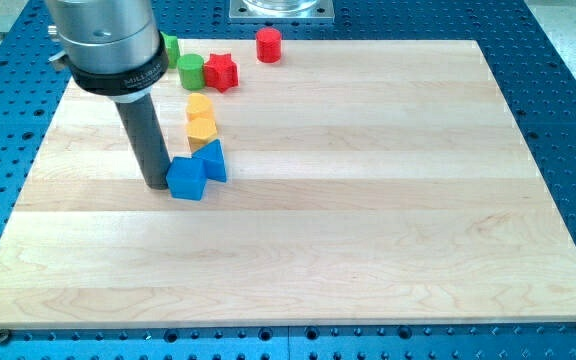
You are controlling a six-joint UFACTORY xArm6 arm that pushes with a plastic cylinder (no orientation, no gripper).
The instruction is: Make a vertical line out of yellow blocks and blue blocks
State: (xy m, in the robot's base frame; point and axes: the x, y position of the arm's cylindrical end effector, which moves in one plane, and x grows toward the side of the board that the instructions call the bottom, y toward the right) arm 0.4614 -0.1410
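Observation:
My tip [157,185] rests on the wooden board just left of a blue cube [186,179], touching or nearly touching its left side. A second blue block [213,160], wedge-like, sits against the cube's upper right. Above it stand two yellow blocks: one yellow hexagonal block [202,128] directly over the blue pair, and another yellow block [199,105] touching it from above. The four form a rough column slanting slightly toward the view's bottom left.
Near the view's top left lie a green cylinder [190,70], a red star block [221,72], a red cylinder [268,45] and a green block [170,49] partly hidden behind the arm. The board's edge [288,325] borders blue perforated table.

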